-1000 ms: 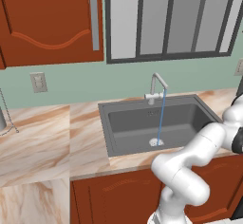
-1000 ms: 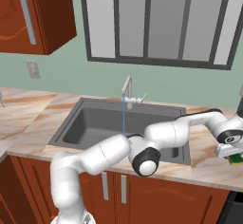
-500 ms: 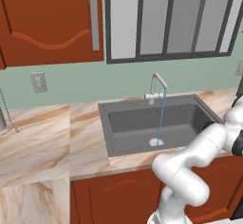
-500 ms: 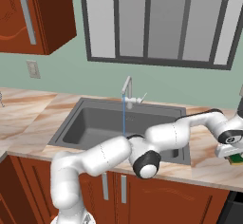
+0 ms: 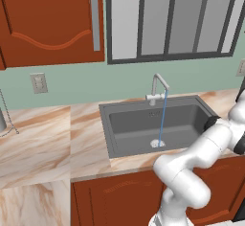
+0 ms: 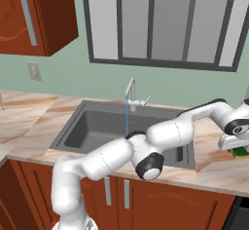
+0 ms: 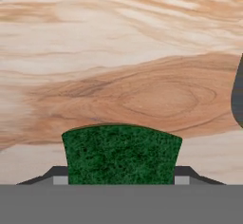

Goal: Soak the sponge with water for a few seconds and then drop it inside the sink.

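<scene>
Gripper [image 7: 121, 179] is clamped snug on the green sponge [image 7: 121, 154], one finger each side, above the marble counter [image 7: 118, 52], right of the sink [image 6: 82, 122].

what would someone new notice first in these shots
The thin light-blue water stream falling from the silver faucet into the dark grey rectangular sink. Then the white arm stretched far right over the marbled counter, its pincer closed on a small green sponge beside the sink.
</scene>
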Tool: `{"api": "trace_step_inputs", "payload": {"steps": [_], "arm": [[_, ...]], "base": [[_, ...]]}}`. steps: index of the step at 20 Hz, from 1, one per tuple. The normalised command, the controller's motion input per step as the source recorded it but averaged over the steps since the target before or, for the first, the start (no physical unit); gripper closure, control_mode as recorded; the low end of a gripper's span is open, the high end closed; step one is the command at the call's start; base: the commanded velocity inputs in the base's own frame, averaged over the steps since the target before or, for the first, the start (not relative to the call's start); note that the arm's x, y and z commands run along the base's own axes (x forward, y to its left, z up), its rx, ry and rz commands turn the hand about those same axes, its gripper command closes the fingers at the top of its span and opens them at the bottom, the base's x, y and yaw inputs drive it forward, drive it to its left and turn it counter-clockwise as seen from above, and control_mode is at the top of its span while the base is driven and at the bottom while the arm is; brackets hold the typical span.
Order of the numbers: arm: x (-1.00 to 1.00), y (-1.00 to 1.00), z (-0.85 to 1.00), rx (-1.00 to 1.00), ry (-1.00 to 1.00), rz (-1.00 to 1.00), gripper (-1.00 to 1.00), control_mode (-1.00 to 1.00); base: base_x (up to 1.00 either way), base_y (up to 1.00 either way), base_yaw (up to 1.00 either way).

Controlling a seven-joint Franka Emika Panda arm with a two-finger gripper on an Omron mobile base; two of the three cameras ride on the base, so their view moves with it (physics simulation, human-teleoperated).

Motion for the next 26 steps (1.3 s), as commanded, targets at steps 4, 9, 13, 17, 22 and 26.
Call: {"api": "trace_step_inputs", "payload": {"steps": [4,9,13,17,22,26], "arm": [[0.0,0.24,0.73,0.0,0.01,0.0,1.0,-1.0],[-0.01,0.43,0.41,0.0,0.0,0.0,1.0,-1.0],[-0.05,0.69,0.18,0.0,-0.07,0.0,1.0,-1.0],[0.0,0.7,0.08,0.0,-0.22,0.0,1.0,-1.0],[0.0,0.63,0.11,0.0,-0.36,0.0,1.0,-1.0],[0.0,0.62,0.18,0.0,-0.38,0.0,1.0,-1.0]], "base": [[0.0,0.0,0.0],[0.0,0.0,0.0],[0.0,0.0,0.0],[0.0,0.0,0.0],[0.0,0.0,0.0],[0.0,0.0,0.0]]}}
